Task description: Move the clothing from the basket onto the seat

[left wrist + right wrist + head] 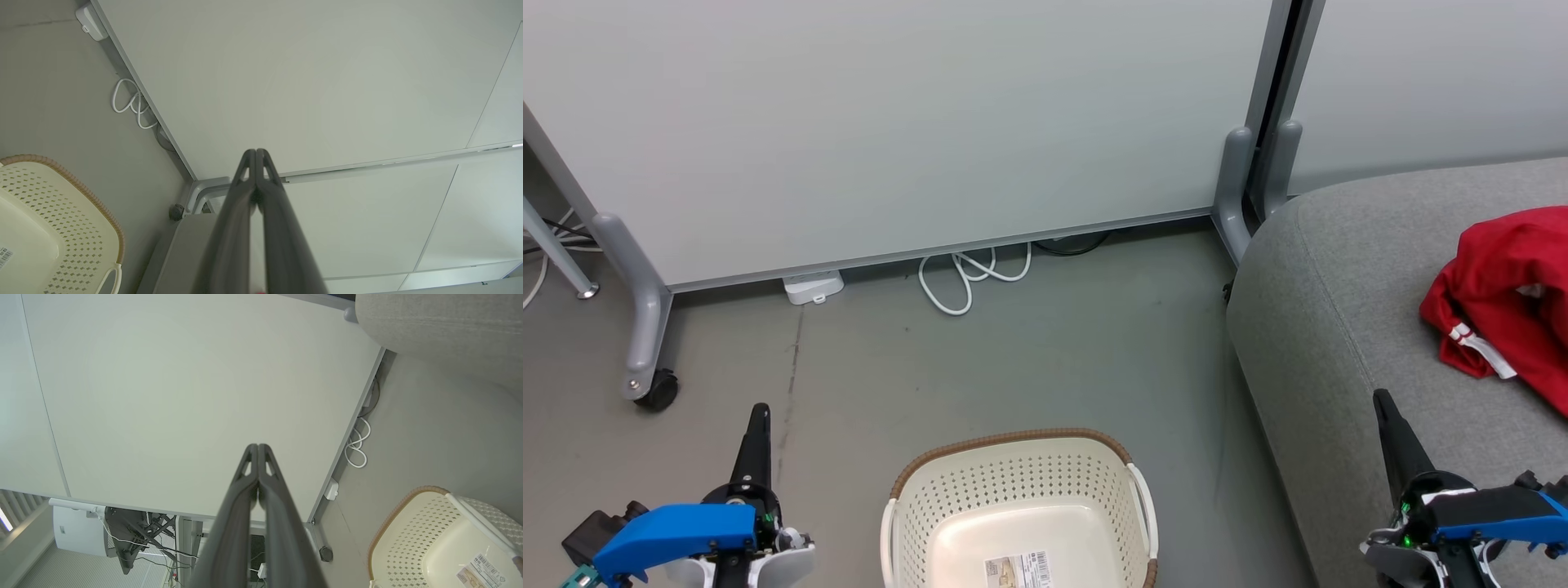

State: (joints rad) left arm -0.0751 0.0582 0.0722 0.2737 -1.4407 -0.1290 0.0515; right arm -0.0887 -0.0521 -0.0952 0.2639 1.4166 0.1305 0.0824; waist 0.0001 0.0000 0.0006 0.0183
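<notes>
My left hand (758, 418) sits at the lower left of the head view. Its two dark fingers are pressed together into a single point and grip nothing. It hangs above the grey floor (1054, 351), just left of the basket (1013, 482). In the left wrist view the same fingers (237, 204) meet at their tips, with the basket's brown rim and perforated wall at the lower left.

My right hand (1382, 404) is at the lower right of the head view. It is closed in the same way and holds nothing, and it is poised over the front part of the seat (1339, 286). The right wrist view shows its fingers (278, 506) touching tip to tip.

The basket stands on the floor between the two hands, at the bottom centre of the head view. It is cream-white, with white side handles. A printed label (1017, 567) lies on its inner bottom.

The clothing (1511, 269) is a crumpled bright red heap with a white strip of trim. It lies on top of the grey seat at the right edge of the head view, well apart from the basket. I cannot tell whether the heap is one garment or two.

Behind everything stands a pale partition panel (890, 122) on grey legs, one with a black caster wheel (658, 390). A looped white cable (968, 282) and a small white box (813, 287) lie on the floor at its foot.
</notes>
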